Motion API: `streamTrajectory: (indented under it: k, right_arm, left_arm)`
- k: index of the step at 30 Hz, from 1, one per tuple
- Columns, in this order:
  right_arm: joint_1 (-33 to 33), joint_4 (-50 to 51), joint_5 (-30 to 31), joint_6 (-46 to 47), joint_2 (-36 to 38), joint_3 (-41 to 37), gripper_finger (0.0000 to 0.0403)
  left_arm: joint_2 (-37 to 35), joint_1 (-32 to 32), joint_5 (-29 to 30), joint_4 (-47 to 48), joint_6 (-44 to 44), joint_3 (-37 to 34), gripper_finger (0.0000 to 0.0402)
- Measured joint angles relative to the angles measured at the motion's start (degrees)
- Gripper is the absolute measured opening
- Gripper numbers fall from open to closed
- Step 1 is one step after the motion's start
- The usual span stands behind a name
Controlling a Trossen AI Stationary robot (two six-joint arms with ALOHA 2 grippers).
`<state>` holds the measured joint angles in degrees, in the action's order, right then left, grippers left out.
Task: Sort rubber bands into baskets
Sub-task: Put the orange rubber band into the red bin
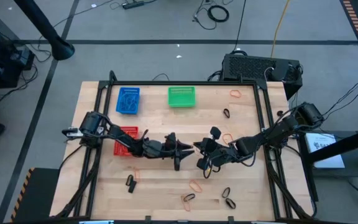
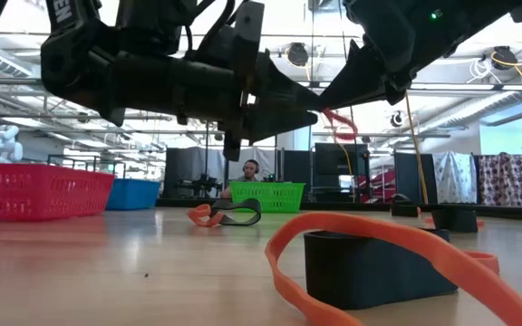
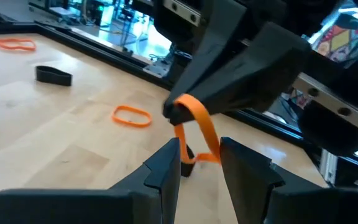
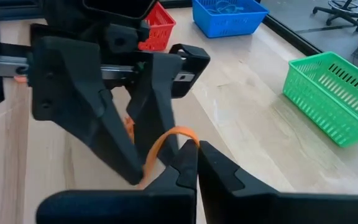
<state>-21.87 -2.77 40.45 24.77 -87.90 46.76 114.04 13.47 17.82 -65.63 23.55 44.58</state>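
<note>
Mid-desk, the two end effectors meet tip to tip, and there is an orange rubber band (image 3: 194, 127) between them. The right end effector (image 4: 191, 163) is clamped fully closed, pinching one end of the loop. The left end effector (image 3: 199, 163) stands part-open, its two fingers straddling the band's lower end; whether they touch it I cannot tell.

The band hangs off the desk, stretched into a narrow loop. Its long axis runs downward from the right tips into the left gap, so the band lies dead ahead of the left end effector.

Looks like a handover. The red basket (image 1: 125, 139) sits just behind the left arm, the nearest of the three.
</note>
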Motion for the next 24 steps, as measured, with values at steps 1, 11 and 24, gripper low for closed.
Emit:
streamTrajectory:
  k: [1, 11, 24]
  right_arm:
    - [0.00, 0.03, 0.00, 0.02, 0.00, 0.00, 0.0000]
    - [0.00, 0.01, 0.12, 1.11, 0.00, 0.02, 0.0000]
    - [0.00, 0.05, -0.03, 0.85, 0.00, 0.01, 0.0002]
  left_arm:
    - [0.00, 0.00, -0.40, 0.00, -0.01, 0.00, 0.0121]
    - [0.00, -0.71, 0.21, 0.41, -0.02, 1.34, 0.0121]
    - [0.00, -0.76, -1.31, 0.57, -2.71, 1.44, 0.0027]
